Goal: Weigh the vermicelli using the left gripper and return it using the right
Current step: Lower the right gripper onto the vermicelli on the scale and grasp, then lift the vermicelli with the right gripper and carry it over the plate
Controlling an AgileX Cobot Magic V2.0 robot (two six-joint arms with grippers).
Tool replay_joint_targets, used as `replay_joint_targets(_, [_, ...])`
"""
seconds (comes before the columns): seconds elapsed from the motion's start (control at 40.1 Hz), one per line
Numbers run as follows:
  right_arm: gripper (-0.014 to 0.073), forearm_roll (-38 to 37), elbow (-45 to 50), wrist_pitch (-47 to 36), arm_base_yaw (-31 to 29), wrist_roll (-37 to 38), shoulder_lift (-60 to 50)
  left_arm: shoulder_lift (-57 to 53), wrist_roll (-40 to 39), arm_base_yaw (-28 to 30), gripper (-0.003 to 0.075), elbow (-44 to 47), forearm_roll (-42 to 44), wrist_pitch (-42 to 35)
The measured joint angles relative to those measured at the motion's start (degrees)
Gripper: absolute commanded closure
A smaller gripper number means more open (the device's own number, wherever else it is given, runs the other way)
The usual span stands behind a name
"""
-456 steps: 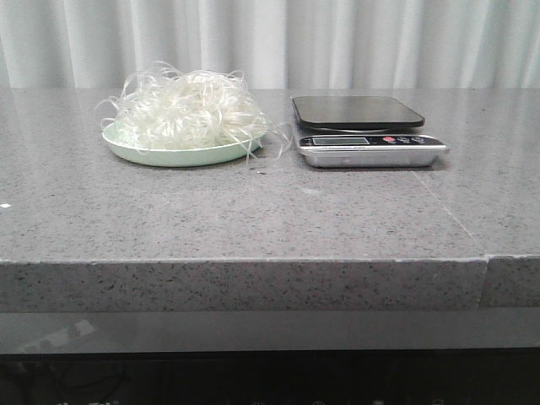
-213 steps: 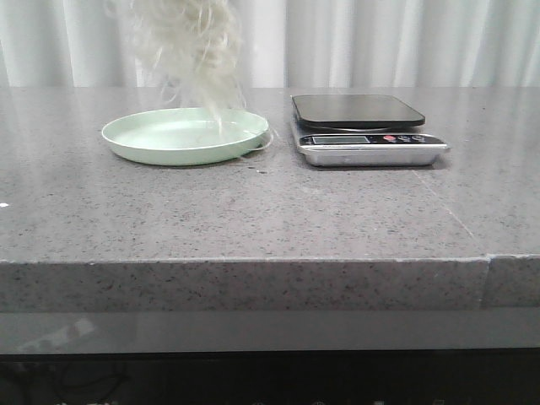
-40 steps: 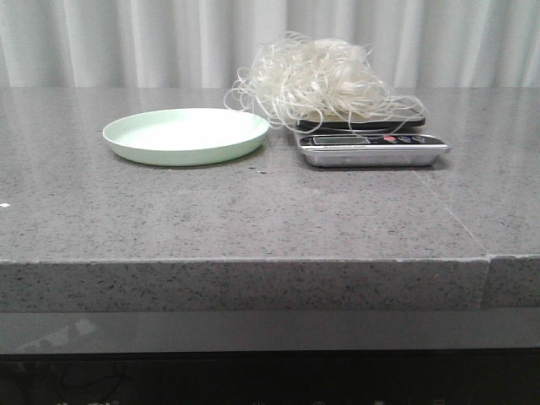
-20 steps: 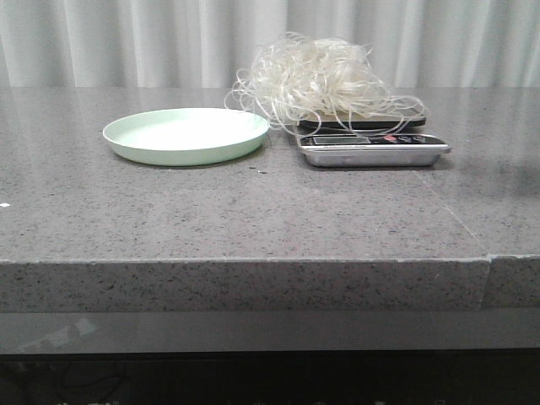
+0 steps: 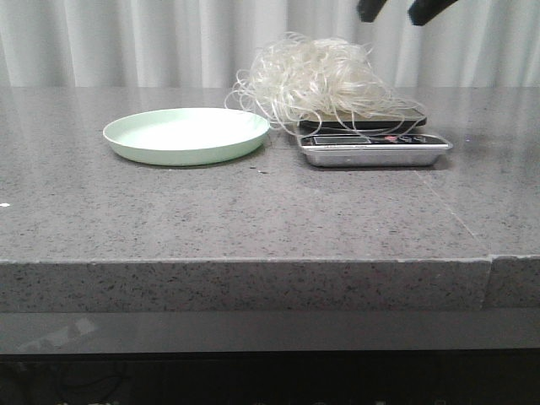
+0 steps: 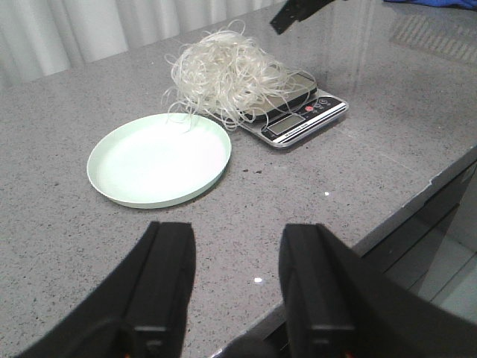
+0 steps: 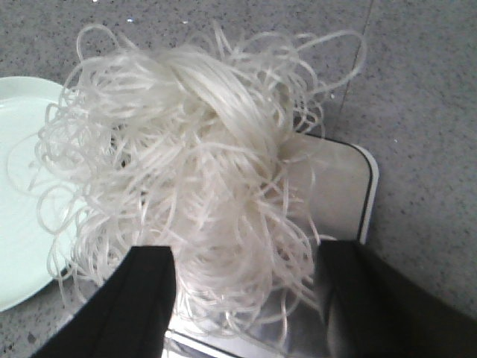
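Observation:
The vermicelli [image 5: 325, 78] lies as a fluffy whitish tangle on the platform of the kitchen scale [image 5: 371, 148], with some strands hanging toward the empty pale green plate [image 5: 181, 135]. My right gripper [image 5: 395, 10] is open, high above the scale's right side; only its black fingertips show at the top of the front view. In the right wrist view it [image 7: 246, 272] hovers open over the vermicelli [image 7: 186, 142]. My left gripper [image 6: 238, 253] is open and empty, above the table's front edge, well back from the plate [image 6: 156, 160] and the vermicelli [image 6: 223, 74].
The grey speckled stone table [image 5: 253, 211] has a seam on its right part. A white curtain [image 5: 126, 42] hangs behind. The scale's silver display panel [image 6: 302, 119] faces the front. A right fingertip [image 6: 298, 11] shows in the left wrist view.
The vermicelli went from the plate up and onto the scale earlier. In the last half second my right gripper's fingertips came into the front view above the scale.

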Motion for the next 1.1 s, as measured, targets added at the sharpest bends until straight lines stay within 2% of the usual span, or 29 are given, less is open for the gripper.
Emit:
replay_joint_targets(0.349, [0.0071, 1.4, -11.7, 3.2, 0.0, -0.9, 12.2, 0.0, 0.0, 0.0, 0.0355, 0.0, 0.0, 0.0])
replay_joint_targets(0.598, [0.0076, 3.5, -13.9, 5.1, 0.0, -1.2, 15.9, 0.0, 0.0, 0.0, 0.0355, 0.0, 0.0, -0.1])
replay_joint_targets(0.673, [0.0126, 3.9, -14.0, 5.5, 0.1, -1.3, 16.0, 0.0, 0.0, 0.0, 0.0355, 0.0, 0.0, -0.1])
replay_joint_targets(0.922, [0.0442, 4.0, -14.2, 7.1, 0.1, -1.5, 16.0, 0.0, 0.0, 0.0, 0.0355, 0.0, 0.0, -0.1])
replay_joint_targets(1.096, [0.0428, 4.3, -14.2, 7.4, 0.1, -1.6, 16.0, 0.0, 0.0, 0.0, 0.0355, 0.0, 0.0, -0.1])
